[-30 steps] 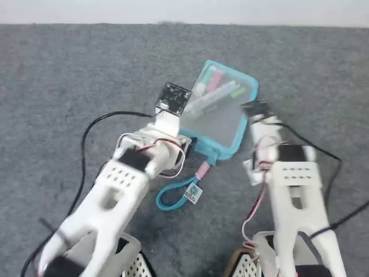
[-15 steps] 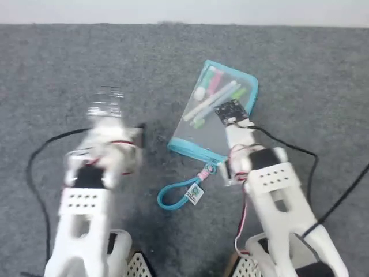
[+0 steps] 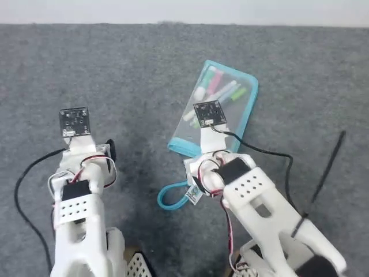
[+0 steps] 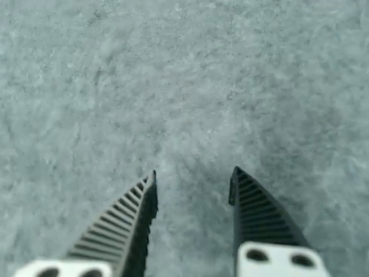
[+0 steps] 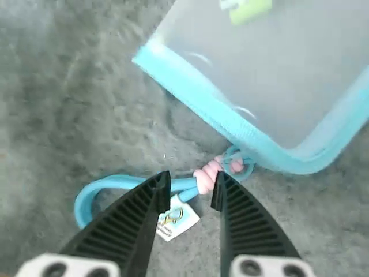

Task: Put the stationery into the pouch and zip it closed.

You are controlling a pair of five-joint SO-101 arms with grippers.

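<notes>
Pouch point(image 3: 241, 115), clear-sided with a teal edging, lies flat on the grey desk point(image 3: 300, 63). It sits at about 1 o'clock from the middle of the high view, its long side running from 1 o'clock down to 7 o'clock. Pens and markers point(image 3: 222, 91) in pink, green and white lie inside it, gathered toward the 12 o'clock end. Whether the zip is drawn all the way cannot be told. At the pouch's 6 o'clock corner a pink zip pull point(image 5: 209, 173) hangs from a small teal ring. From there a teal wrist loop point(image 3: 169, 198) curls out over the desk toward 7 o'clock, with a small white tag point(image 3: 194, 194) lying just beside it.

Right arm point(image 3: 253, 193) comes in from the 5 o'clock edge of the desk and leans over the near end of the pouch, its wrist camera board point(image 3: 209, 112) above the clear panel. The right jaws stand apart, one tip on either side of the loop where it meets the pink pull. The pull lies just past the gap between the tips, and it is not clear whether either tip touches it.

Left arm point(image 3: 78, 196) rises from the 7 o'clock edge and stands at 9 o'clock from the pouch, well apart from it. The left jaws are likewise apart, above bare grey desk. A black cable point(image 3: 26, 179) loops beside this arm at its 9 o'clock side.
</notes>
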